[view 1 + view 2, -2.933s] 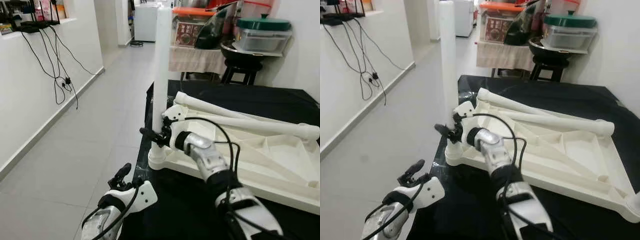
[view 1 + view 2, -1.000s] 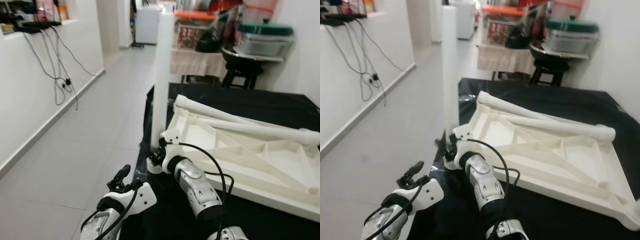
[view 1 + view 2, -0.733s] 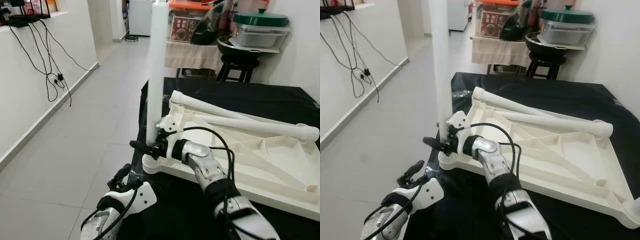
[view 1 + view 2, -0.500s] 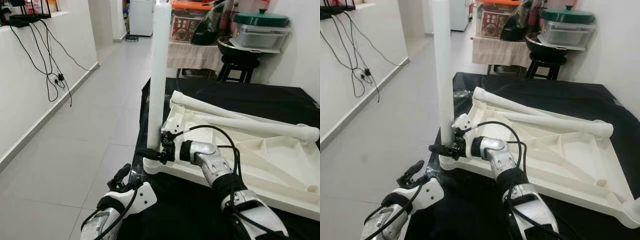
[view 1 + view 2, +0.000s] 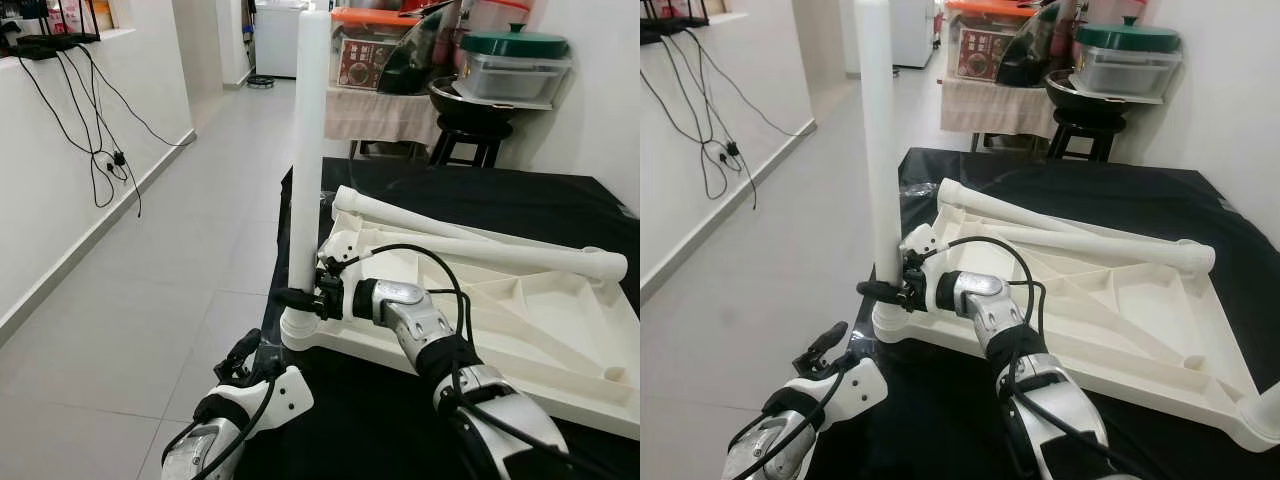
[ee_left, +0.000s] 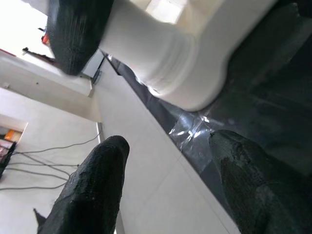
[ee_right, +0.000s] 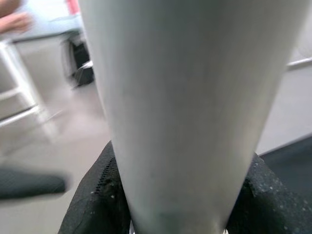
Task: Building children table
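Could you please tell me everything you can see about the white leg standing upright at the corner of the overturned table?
The leg is a long, smooth white tube, plastic by its look, standing upright. Its foot sits in a round socket at the near left corner of the overturned white table, which lies on a black cloth. The right gripper has its jaws around the leg just above the socket. The left gripper hangs open below, apart from it. Two more legs lie loose on the table.

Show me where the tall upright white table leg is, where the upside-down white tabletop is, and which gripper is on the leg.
Tall upright white plastic table leg point(image 5: 308, 120), left eye view, mid shaft.
Upside-down white plastic tabletop point(image 5: 520, 375), left eye view, near rim.
Right gripper point(image 5: 883, 290), right eye view, fingers around the leg's base.
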Robot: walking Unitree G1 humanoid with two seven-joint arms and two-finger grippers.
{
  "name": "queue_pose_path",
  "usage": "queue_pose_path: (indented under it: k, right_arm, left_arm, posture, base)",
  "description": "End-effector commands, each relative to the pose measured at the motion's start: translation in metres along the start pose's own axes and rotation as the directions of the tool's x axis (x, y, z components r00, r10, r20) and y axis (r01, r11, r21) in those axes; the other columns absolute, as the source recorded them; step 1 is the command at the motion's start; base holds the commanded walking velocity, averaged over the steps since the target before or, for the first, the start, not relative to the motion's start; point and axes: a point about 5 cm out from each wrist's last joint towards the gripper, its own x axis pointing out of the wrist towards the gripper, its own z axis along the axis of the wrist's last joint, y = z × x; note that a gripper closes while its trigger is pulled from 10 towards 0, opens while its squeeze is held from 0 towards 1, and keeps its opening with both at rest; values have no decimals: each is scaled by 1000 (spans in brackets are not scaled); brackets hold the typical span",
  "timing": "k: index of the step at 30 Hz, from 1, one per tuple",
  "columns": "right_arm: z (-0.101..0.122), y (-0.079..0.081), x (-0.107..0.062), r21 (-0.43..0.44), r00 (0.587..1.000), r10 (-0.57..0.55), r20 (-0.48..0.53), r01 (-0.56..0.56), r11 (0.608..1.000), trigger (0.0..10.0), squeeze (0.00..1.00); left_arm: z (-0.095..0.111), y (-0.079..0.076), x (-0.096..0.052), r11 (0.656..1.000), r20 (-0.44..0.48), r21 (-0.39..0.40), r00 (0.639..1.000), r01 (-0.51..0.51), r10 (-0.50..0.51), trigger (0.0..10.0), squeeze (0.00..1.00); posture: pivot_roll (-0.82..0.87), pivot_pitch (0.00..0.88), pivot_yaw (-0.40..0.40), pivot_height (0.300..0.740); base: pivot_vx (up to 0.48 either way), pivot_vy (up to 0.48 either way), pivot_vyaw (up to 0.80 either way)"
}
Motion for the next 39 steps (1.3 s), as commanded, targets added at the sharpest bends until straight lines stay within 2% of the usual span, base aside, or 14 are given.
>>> queue_pose_path:
  k: [1, 2, 4, 11, 17, 18, 19, 20, 21, 22, 27, 28, 29, 39]
  right_arm:
    - [-27, 3, -13, 58, 950, -308, -48, 311, 949, 0, 0]
    - [-36, 21, -20, 97, 922, -386, -41, 388, 916, 0, 0]
    - [-49, 45, -22, 169, 931, -361, -53, 365, 916, 0, 0]
    - [-45, 34, -14, 115, 933, -358, -41, 360, 926, 0, 0]
    - [-43, 38, -9, 113, 943, -331, -35, 332, 936, 0, 0]
    - [-37, 40, -7, 108, 954, -299, -20, 299, 948, 10000, 0]
    - [-28, 38, -5, 94, 968, -250, 5, 248, 964, 10000, 31]
    - [-18, 38, -6, 70, 980, -198, 25, 196, 978, 10000, 898]
    - [-18, 38, -6, 70, 980, -198, 25, 196, 978, 10000, 898]
    - [-7, 35, -7, 54, 993, -111, 45, 108, 993, 10000, 1000]
    - [6, 27, -10, 39, 996, 57, 67, -60, 997, 10000, 1000]
    - [7, 19, -14, -18, 987, 155, 40, -154, 988, 10000, 976]
    - [6, 12, -19, -80, 972, 237, -6, -237, 968, 10000, 0]
    - [12, -9, -17, -156, 929, 328, -170, -354, 922, 10000, 0]
  left_arm:
    - [-2, -3, -3, 1000, -10, 12, 1000, 12, -12, 10000, 0]
    - [-2, -3, -3, 1000, -10, 12, 1000, 11, -11, 10000, 0]
    - [-5, -2, -4, 1000, -11, 13, 1000, 11, -11, 10000, 0]
    - [-8, -1, -5, 1000, -14, 13, 1000, 12, -12, 10000, 0]
    - [-8, -2, -5, 1000, -17, 13, 1000, 12, -12, 10000, 0]
    - [-8, -2, -5, 1000, -17, 13, 1000, 12, -12, 10000, 0]
    - [-8, -2, -4, 1000, -17, 13, 1000, 12, -12, 10000, 0]
    - [-8, -1, -4, 1000, -16, 13, 1000, 12, -12, 10000, 0]
    - [-8, -1, -4, 1000, -16, 13, 1000, 12, -12, 10000, 0]
    - [-8, -1, -4, 1000, -15, 13, 1000, 12, -12, 10000, 0]
    - [-8, -1, -4, 1000, -13, 13, 1000, 12, -12, 10000, 0]
    - [-7, -1, -4, 1000, -13, 13, 1000, 12, -12, 10000, 0]
    - [-6, -1, -4, 1000, -12, 13, 1000, 11, -11, 10000, 0]
    - [-6, 0, -5, 1000, -12, 13, 1000, 10, -10, 10000, 0]
  posture:
    - [78, 0, -93, 740]
    - [76, 0, -88, 740]
    - [53, 0, -75, 740]
    - [47, 0, -67, 740]
    - [58, 0, -68, 740]
    - [58, 0, -68, 740]
    - [54, 0, -64, 740]
    - [46, 0, -59, 740]
    - [46, 0, -59, 740]
    - [46, 0, -59, 740]
    - [47, 0, -59, 740]
    - [64, 0, -66, 740]
    - [78, 0, -71, 740]
    - [105, 0, -70, 740]
  base:
    - [0, 0, 0]
    - [0, 0, 0]
    - [0, 0, 0]
    - [0, 0, 0]
    - [0, 0, 0]
    - [0, 0, 0]
    - [0, 0, 0]
    - [0, 0, 0]
    - [0, 0, 0]
    - [0, 0, 0]
    - [0, 0, 0]
    - [0, 0, 0]
    - [0, 0, 0]
    - [0, 0, 0]
